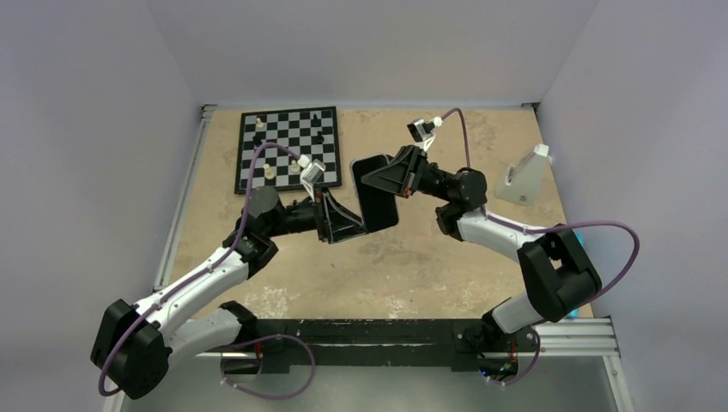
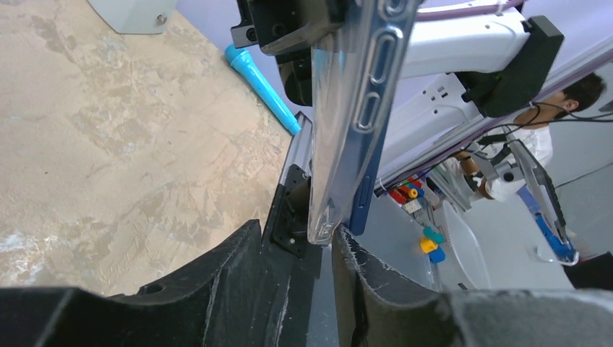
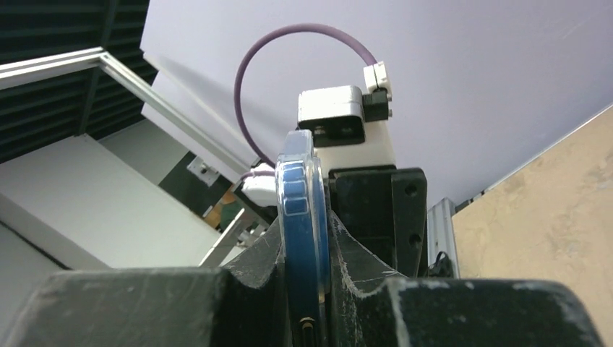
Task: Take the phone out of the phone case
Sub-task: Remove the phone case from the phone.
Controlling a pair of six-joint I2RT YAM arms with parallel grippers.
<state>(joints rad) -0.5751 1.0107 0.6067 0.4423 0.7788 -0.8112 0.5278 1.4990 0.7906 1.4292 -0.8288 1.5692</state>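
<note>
The phone, black screen up, hangs in mid-air between my two grippers above the table's middle. Its rim shows blue, not pink, in the wrist views. The transparent phone case wraps it; its lower corner stands a little off the blue rim. My left gripper is closing on that clear corner, with the blue rim just outside its right finger. My right gripper is shut on the far end of the phone, with the clear case rim alongside.
A chessboard with a few pieces lies at the back left. A white stand is at the back right. A blue pen-like object lies by the right table edge. A metal rail runs along the near edge.
</note>
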